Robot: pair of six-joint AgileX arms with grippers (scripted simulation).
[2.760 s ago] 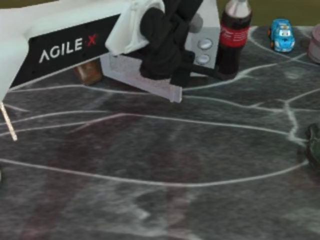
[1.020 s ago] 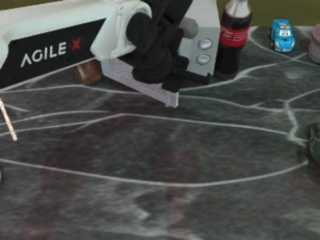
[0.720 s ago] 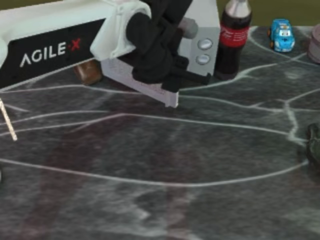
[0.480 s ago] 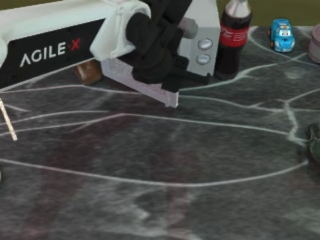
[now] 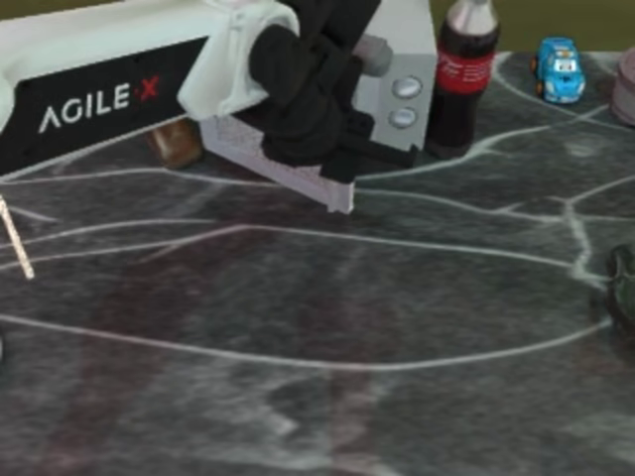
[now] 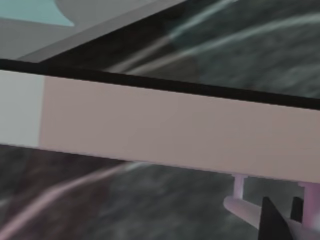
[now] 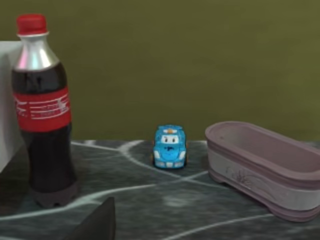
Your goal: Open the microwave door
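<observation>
In the upper middle of the top view stands the microwave (image 5: pixel 402 59), pale grey-white, with two round knobs on its narrow panel. The microwave door (image 5: pixel 283 169) is swung partly open, and its free edge juts toward the frame's centre over the dark veined table (image 5: pixel 327 327). My left arm reaches in from the upper left, and the left gripper (image 5: pixel 347 164) sits at the door's free end; whether its fingers are spread or pinching the handle, I cannot tell, as the black wrist hides them. In the left wrist view the door (image 6: pixel 175 130) fills the frame as a broad pale band, with a slice of light blue interior (image 6: pixel 35 10) in the upper left corner.

Just right of the microwave stands a cola bottle (image 5: pixel 464 69), with a blue toy car (image 5: pixel 558 67) and a mauve planter (image 7: pixel 265 170) farther right. The right gripper (image 5: pixel 623 288) is parked at the right edge, its fingers unreadable
</observation>
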